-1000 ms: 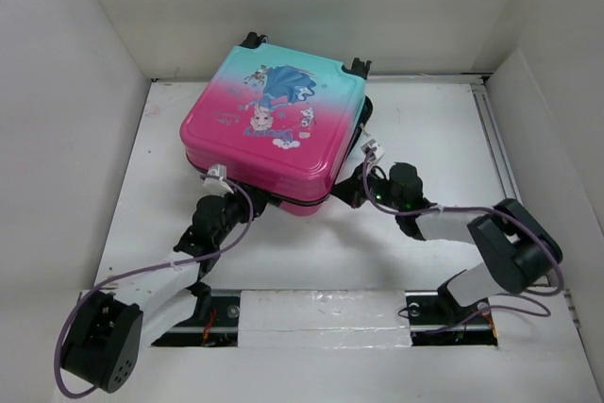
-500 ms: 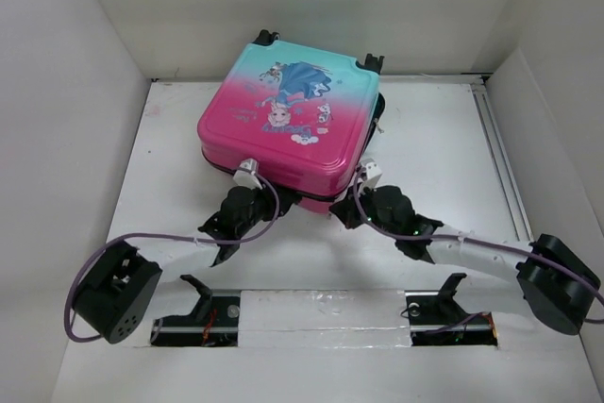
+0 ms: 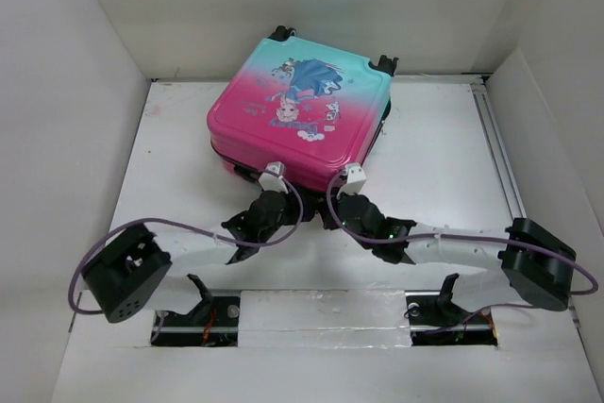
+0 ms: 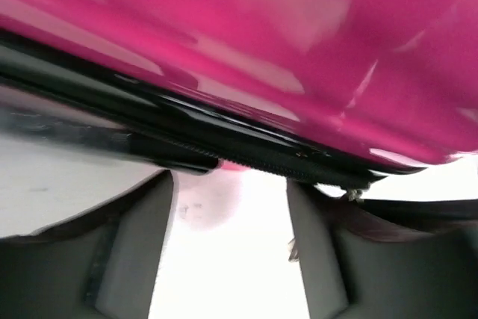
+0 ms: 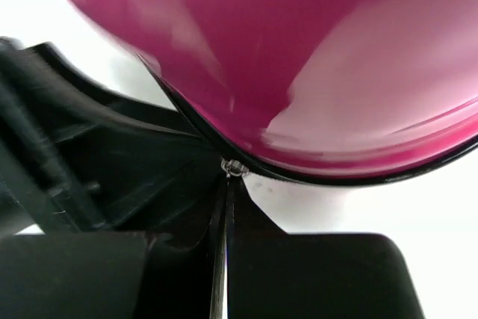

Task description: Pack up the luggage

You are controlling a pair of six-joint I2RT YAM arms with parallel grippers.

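Luggage (image 3: 300, 115) is lying flat & shut, print side up, on the far-centre part of the table (image 3: 434, 148), wheels pointing at the back wall. We're seeing both arms reaching to its near pink edge. L gripper (image 4: 228, 214) is sitting spread wide, just below the black zip line (image 4: 246, 151). R gripper (image 5: 224, 199) is pressing its fingers together, w/ a small metal zip pull (image 5: 234, 168) right at the tips (can't tell if it's actually pinched).

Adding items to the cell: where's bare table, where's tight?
Free: table right of the luggage, up to the side rail; narrower strip left of it, by the wall. Crowded: its near edge, at left gripper and right gripper.
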